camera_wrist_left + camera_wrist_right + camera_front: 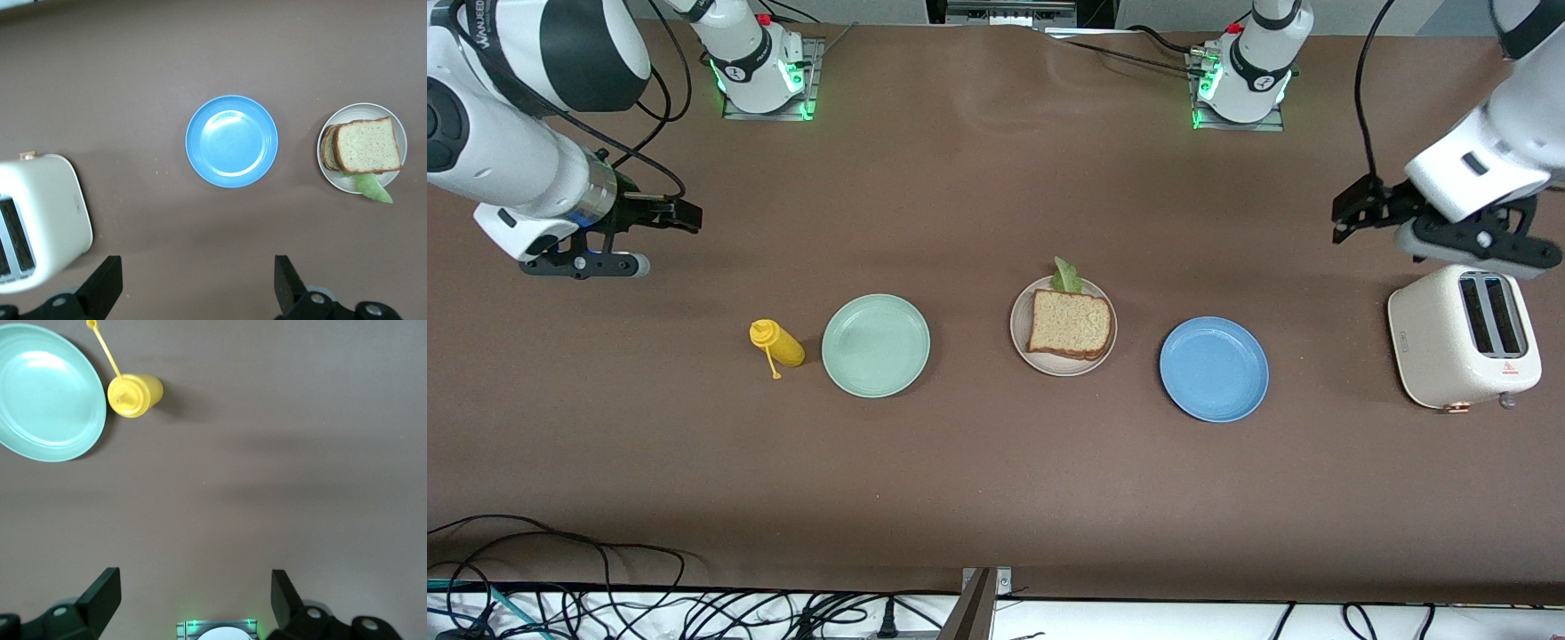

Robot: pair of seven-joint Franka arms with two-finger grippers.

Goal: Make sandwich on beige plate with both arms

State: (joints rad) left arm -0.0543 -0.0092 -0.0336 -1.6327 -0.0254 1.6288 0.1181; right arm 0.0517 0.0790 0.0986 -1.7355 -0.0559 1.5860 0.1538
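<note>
The sandwich (1073, 324) lies on the beige plate (1017, 331) mid-table: brown bread slices stacked, with a green lettuce leaf (1065, 276) poking out at the edge toward the robots. In the left wrist view the sandwich (368, 145) and the beige plate (337, 181) show apart from the fingers. My left gripper (1348, 213) hangs open and empty over bare table beside the toaster; its view (198, 268) shows nothing between the fingers. My right gripper (686, 214) is open and empty over bare table at the right arm's end, as its view (196, 581) shows.
A blue plate (1214, 369) sits beside the sandwich toward the left arm's end, with a cream toaster (1463, 336) past it. A mint-green plate (876, 345) and a standing yellow squeeze bottle (777, 343) are toward the right arm's end. Cables run along the front edge.
</note>
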